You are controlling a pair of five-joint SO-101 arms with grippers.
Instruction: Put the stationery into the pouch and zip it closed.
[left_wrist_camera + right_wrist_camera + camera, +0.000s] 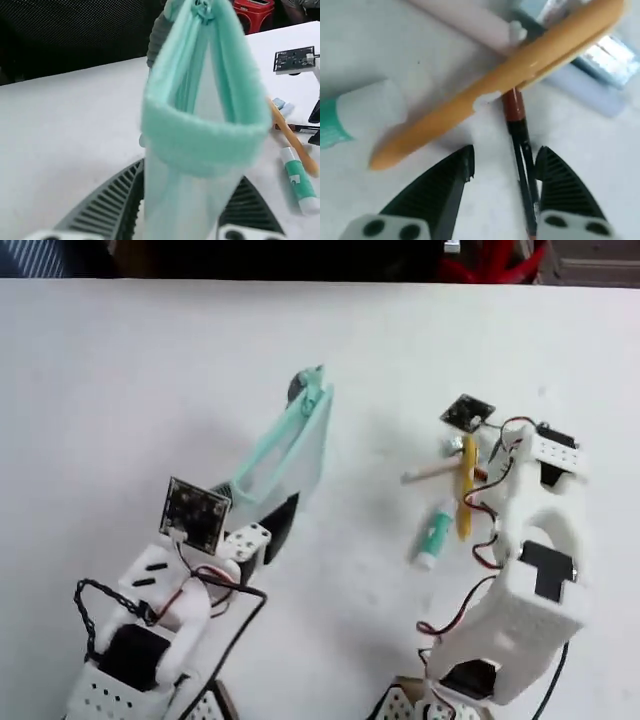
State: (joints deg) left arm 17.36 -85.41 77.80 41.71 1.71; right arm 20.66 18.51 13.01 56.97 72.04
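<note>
From my station I see the left gripper [186,200] pinching the near end of the pouch [200,125], its two dark fingers pressed against the translucent sides; the pouch is held up off the table [150,360], its mint-green mouth gaping open and the zip pull [204,9] at the far end of the opening (the zip is plainly not closed); in the high view it sits on the left side of the table, stretching away from the arm that holds it. The stationery lies well apart from it on the right: an orange pen [465,490], a green-and-white glue stick [433,533] just beside it, and a pale pencil [432,473] crossing the pen. The right gripper [502,187] hangs low over this pile with its fingers spread and holding nothing; a thin red-brown pencil [519,135] lies on the table between them, closer to one finger, though I cannot tell whether it touches; the orange pen lies across just beyond the fingertips, and a pale blue item [600,85] sits past it.
</note>
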